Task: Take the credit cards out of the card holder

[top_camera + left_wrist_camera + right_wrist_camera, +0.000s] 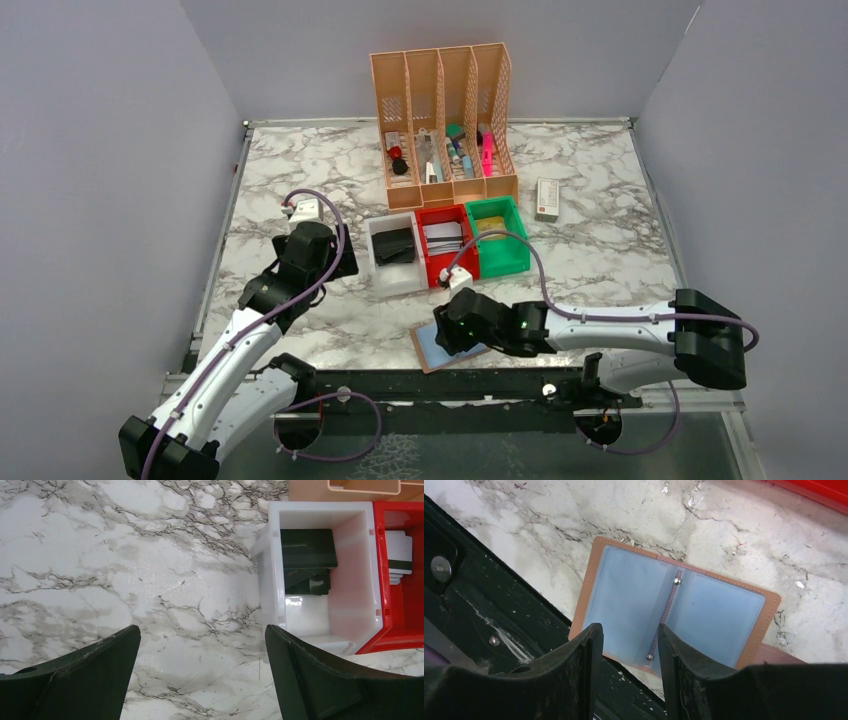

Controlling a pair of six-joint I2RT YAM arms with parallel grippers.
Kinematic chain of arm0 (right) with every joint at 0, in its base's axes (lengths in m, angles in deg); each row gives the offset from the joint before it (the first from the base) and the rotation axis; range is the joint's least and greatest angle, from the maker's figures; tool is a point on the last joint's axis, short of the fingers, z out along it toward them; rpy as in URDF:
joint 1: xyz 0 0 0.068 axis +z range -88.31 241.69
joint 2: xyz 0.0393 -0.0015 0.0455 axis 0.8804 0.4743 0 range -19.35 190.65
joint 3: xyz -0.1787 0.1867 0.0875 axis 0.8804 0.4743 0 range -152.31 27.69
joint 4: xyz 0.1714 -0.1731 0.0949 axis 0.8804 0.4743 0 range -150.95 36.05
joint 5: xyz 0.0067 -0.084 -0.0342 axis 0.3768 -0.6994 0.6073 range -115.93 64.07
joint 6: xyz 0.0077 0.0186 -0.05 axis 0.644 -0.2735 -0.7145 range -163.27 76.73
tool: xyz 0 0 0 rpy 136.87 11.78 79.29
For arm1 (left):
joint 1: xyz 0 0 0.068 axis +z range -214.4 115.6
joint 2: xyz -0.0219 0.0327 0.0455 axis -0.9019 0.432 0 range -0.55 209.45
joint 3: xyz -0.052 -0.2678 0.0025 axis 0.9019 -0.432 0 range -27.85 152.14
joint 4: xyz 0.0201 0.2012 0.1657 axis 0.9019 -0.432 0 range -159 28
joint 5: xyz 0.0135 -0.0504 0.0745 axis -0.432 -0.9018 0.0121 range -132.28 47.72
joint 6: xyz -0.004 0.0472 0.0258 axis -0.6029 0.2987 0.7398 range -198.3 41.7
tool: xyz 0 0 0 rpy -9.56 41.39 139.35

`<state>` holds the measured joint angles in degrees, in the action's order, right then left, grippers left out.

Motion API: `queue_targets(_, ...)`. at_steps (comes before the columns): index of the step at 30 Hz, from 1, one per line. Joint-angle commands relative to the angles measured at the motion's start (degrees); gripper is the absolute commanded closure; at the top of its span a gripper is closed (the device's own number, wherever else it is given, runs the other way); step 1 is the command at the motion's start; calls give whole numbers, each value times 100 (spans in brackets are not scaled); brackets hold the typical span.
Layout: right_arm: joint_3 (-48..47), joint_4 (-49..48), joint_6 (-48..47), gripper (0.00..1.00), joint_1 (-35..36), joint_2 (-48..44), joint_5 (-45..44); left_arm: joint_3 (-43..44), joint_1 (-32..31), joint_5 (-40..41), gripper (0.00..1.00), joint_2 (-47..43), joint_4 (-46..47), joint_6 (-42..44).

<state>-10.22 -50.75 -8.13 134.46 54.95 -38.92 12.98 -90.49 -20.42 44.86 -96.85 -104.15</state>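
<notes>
**Card holder, tan-brown, lying open: near edge of table, 6 o'clock**

Item: the card holder lies flat and spread open on the marble table. Its two bluish clear sleeves face up, with a stitched brown border around them and a riveted spine between. Its near corner hangs over the table edge onto the black rail.

Contents: of the credit cards, a dark stack lies in the white bin at table centre. Whether any card remains in the sleeves cannot be told.

Handling, as judged: the holder looks light, thin and floppy at the spine, so it is likely to slide or lift when a card is pulled. The sleeves look slick. The cards look stiff, thin and smooth, so they are hard to pinch when flat. The best hold is a card's exposed edge at the sleeve mouth, with the holder pinned by its border. The overhanging corner offers an edge grip.

Hands: the right gripper hovers over the holder's near edge, astride the spine. Its jaws are partly apart and grip nothing, and contact with the sleeve cannot be told. The left gripper is spread wide and empty over bare marble at 9 o'clock of the white bin.

Markings: none can be read. The small box at 2 o'clock carries print too small to make out.
</notes>
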Motion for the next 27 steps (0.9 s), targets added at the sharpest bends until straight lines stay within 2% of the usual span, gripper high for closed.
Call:
queue_targets(1, -187, 154, 153, 51, 43, -48, -358, -51, 25, -106, 1, 2, 57, 10)
queue_targets(5, -177, 130, 77, 48, 45, -238, -382, -49, 25, -114, 1, 3, 57, 9)
queue_targets(7, -146, 42, -36, 43, 44, -287, -295, -54, 25, -120, 1, 2, 56, 16)
queue_targets(11, -131, 41, -11, 39, 63, -187, -302, -53, 25, -121, 1, -1, 65, 20)
queue_targets(14, -210, 109, -11, 29, 179, -32, -361, -56, 29, -121, 1, -1, 66, 19)
queue_targets(19, -366, 120, 91, 24, 342, 427, -428, -58, 25, -122, 1, -4, 66, 26)
queue_targets(27, -897, 401, 266, 22, 510, 1580, -920, -59, 25, -121, 1, -20, 66, 19)
